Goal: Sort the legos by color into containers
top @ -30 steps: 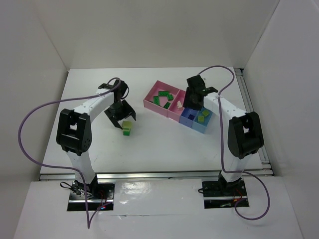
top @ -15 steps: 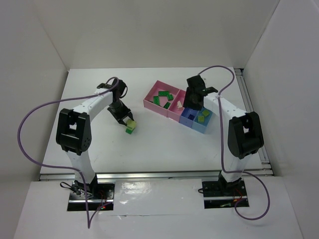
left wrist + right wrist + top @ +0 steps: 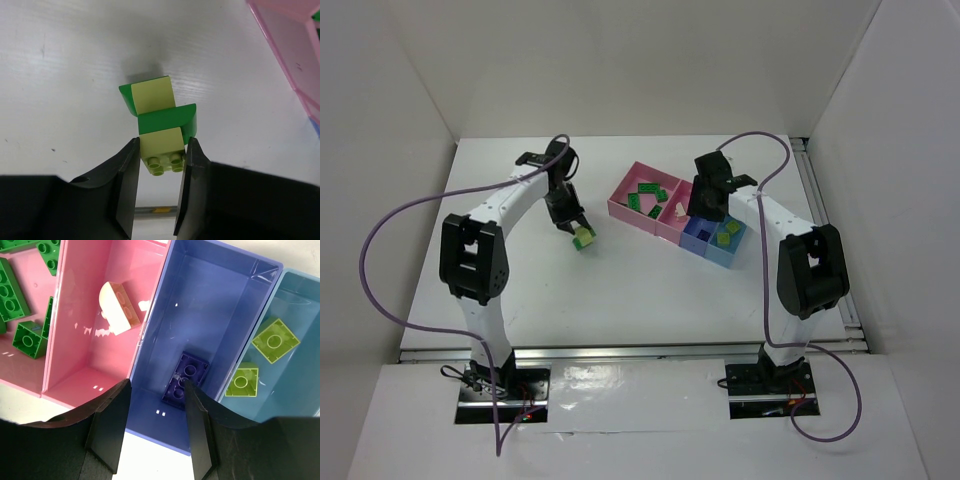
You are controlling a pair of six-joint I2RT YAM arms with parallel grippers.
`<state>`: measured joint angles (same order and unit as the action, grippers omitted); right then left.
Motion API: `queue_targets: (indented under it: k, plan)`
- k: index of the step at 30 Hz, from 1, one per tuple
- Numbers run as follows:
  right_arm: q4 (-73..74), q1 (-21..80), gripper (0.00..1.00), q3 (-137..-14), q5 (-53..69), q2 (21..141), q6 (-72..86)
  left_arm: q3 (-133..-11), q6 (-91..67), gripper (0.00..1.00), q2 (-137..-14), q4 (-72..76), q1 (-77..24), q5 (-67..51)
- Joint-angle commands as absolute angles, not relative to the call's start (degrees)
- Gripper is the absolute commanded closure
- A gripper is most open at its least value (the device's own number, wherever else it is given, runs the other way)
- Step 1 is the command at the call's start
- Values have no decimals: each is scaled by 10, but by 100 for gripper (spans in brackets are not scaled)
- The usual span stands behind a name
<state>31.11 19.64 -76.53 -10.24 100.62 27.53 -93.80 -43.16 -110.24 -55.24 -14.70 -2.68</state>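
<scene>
My left gripper [image 3: 582,236] [image 3: 160,155] is shut on a yellow-green lego [image 3: 161,149], the near end of a small stack joined with dark green legos [image 3: 167,120]. The stack [image 3: 584,238] is left of the containers, over the white table. My right gripper [image 3: 703,212] [image 3: 155,405] hangs open over the blue bin [image 3: 215,300], which holds a dark blue lego [image 3: 192,367]. The wide pink bin [image 3: 623,203] holds several green legos [image 3: 27,337]. A beige lego [image 3: 119,307] lies in the narrow pink bin [image 3: 95,375]. Two yellow-green legos [image 3: 275,340] lie in the light blue bin [image 3: 300,385].
The joined bins stand at the back right of the white table [image 3: 650,290]. White walls enclose the table on three sides. A purple cable [image 3: 410,215] loops off the left arm, and another [image 3: 760,140] arcs over the right arm.
My left gripper has closed from open onto the yellow-green lego and carried the stack toward the far side. The right arm has not moved.
</scene>
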Motion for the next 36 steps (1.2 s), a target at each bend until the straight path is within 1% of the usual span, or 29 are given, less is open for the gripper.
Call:
queue_targets:
  k: [1,4,5,6,7,9,10,11,12,14,15,16,21,23,24,26,28,30,32,36]
  plan:
    - [311,201,45,-777,-101,985,269,-979,-339,82,-1134,-555,-165,-21]
    - [311,201,45,-782,-101,985,269,-1040,-297,82,-1191,-592,-187,18]
    - [311,201,45,-782,-101,985,269,-1053,-292,80,-1207,-607,-192,44]
    - [311,201,45,-782,-101,985,269,-1060,-284,80,-1219,-613,-192,49]
    - [311,201,45,-782,-101,985,269,-1069,-276,78,-1243,-620,-200,54]
    - [311,201,45,-782,-101,985,269,-1077,-276,72,-1250,-630,-200,62]
    - [311,206,45,-782,-106,985,269,-1082,-281,66,-1257,-630,-200,62]
    - [311,207,45,-782,-106,985,269,-1082,-281,56,-1262,-630,-200,62]
    - [311,207,45,-782,-106,985,269,-1087,-286,39,-1262,-630,-200,62]
    - [311,207,45,-782,-106,985,269,-1087,-287,28,-1255,-630,-206,62]
    - [311,207,45,-782,-106,985,269,-1082,-287,19,-1255,-625,-206,56]
    - [311,207,45,-782,-106,985,269,-1082,-287,12,-1240,-616,-206,56]
    - [311,207,45,-782,-106,990,269,-1069,-300,14,-1228,-611,-211,62]
    - [311,207,45,-782,-106,991,269,-1064,-327,17,-1221,-611,-211,84]
    - [311,207,45,-782,-106,991,269,-1063,-338,22,-1221,-611,-211,92]
    - [311,207,45,-782,-101,991,269,-1069,-378,27,-1215,-619,-211,100]
    - [311,207,45,-782,-101,991,269,-1069,-401,31,-1208,-619,-211,100]
    - [311,207,45,-782,-101,991,269,-1069,-431,32,-1203,-619,-216,92]
    - [316,207,45,-782,-101,991,269,-1063,-447,36,-1191,-619,-216,92]
    - [316,207,45,-782,-101,991,269,-1063,-455,36,-1178,-613,-221,105]
